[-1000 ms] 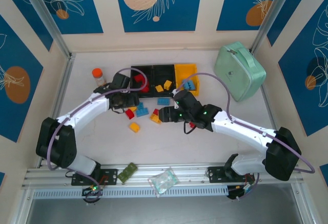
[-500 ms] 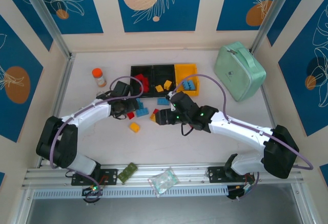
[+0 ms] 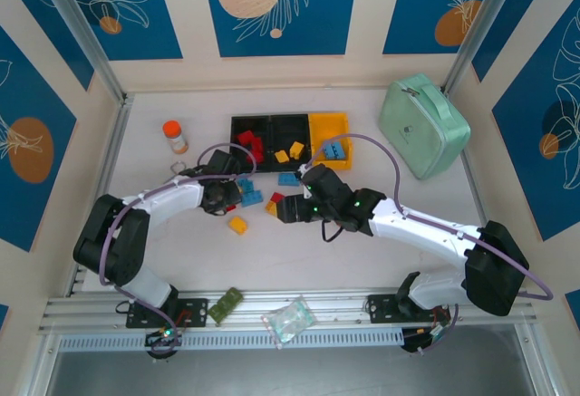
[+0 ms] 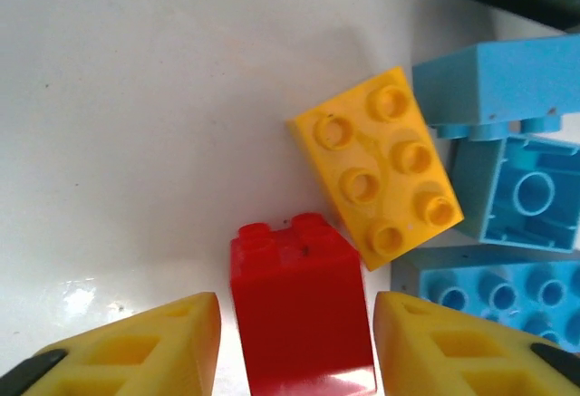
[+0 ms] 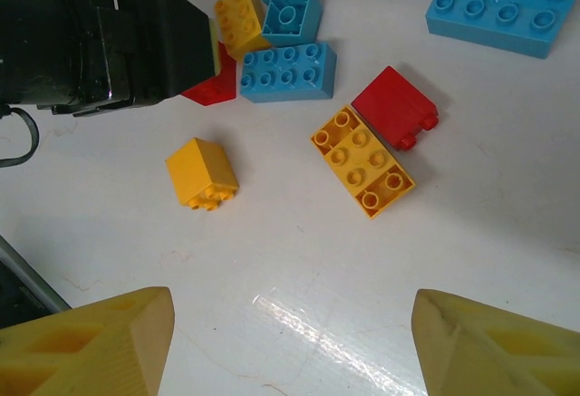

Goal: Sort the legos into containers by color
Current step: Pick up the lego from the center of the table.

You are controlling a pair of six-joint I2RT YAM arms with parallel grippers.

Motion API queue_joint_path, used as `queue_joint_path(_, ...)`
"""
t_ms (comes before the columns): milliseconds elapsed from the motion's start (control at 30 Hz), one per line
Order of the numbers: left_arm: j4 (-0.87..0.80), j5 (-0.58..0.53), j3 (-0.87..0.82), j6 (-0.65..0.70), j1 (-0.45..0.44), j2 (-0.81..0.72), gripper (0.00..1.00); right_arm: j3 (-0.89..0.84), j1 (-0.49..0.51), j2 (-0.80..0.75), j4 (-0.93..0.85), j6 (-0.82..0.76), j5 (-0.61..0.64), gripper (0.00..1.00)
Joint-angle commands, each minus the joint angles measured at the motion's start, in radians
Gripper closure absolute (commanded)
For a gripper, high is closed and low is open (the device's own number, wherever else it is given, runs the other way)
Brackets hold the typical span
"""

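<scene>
Only a few bricks (image 3: 246,139) lay in the bins (image 3: 288,120) at twelve o'clock, most loose at their six; the left claw (image 4: 294,334) gaped astride a red brick (image 4: 302,310), the right claw (image 5: 292,342) gaped above others

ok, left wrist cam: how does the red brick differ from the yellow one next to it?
The red brick lies on its side, studs sideways; the yellow brick lies flat, six studs up. Red sits inside the open left gripper; yellow lies beyond it. Both rest on the table.
</scene>
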Motion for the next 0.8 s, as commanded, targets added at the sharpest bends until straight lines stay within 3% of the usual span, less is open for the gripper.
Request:
queue_joint_path(0,-0.011,-0.031,-0.020,0.008,-0.008,0.003,0.54,-0.016,-0.007,-0.026,0.013,0.010,-0.003,0.30)
queue_joint_path(167,-0.029,-0.043,-0.028,0.036,-0.006,-0.006,0.67,-0.025,-0.011,-0.031,0.019,0.015,-0.001,0.30)
queue_joint_path(500,-0.104,-0.058,0.008,0.118,-0.006,-0.070,0.70,-0.039,-0.012,-0.042,0.026,0.023,0.001,0.30)
queue_joint_path(767,-0.169,-0.043,0.135,0.187,-0.005,-0.113,0.69,-0.034,-0.019,-0.058,0.022,0.013,0.008,0.30)
